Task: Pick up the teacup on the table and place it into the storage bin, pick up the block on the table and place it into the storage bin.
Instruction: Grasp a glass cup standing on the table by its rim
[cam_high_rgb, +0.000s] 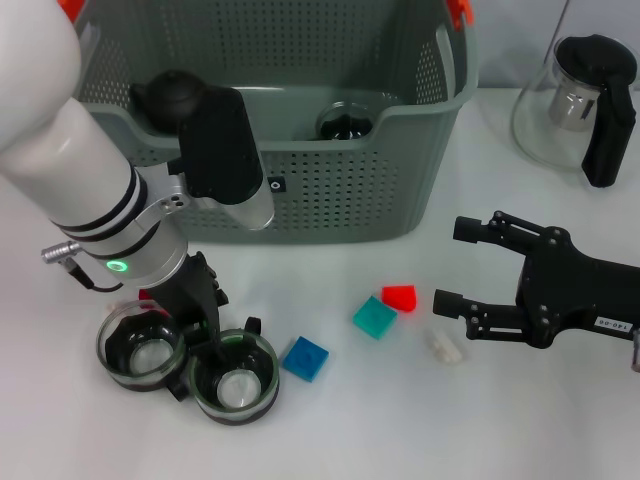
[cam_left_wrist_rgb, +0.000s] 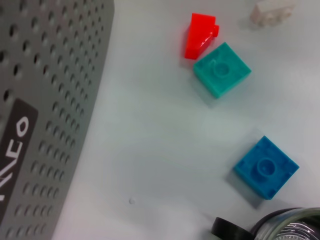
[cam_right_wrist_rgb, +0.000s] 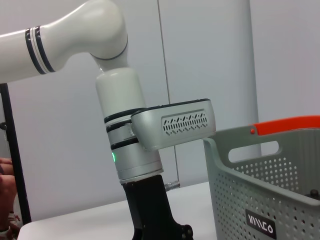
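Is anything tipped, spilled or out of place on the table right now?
Only the red and white blocks look odd: they lie tipped on their sides, the red one against the teal block. Both teacups sit upright, nothing spilled.

Small black label (cam_high_rgb: 276, 184) on near wall of storage bin (cam_high_rgb: 330, 200), white lettering too small to read from head view. Partly legible in wrist views, brand unclear. Small white sticker (cam_high_rgb: 606, 323) on right gripper (cam_high_rgb: 452, 266), digits unreadable.
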